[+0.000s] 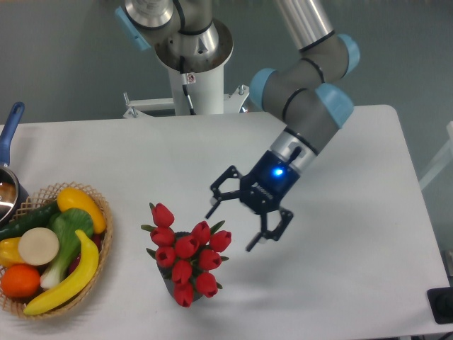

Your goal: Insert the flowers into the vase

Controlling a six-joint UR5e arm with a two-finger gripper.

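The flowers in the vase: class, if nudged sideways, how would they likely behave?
The flowers spread wider than the vase, which they mostly hide, so the pair is probably top-heavy and apt to tip. One head leans out left, so the stems may be loose and shift.

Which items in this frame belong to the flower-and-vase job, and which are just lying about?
Part of the job:
- flowers, red tulips standing upright as a bunch
- vase, almost hidden beneath them
- gripper, open, apart from the bunch

Just lying about:
- wicker basket of toy fruit and vegetables, including a banana
- pot with blue handle at the left edge
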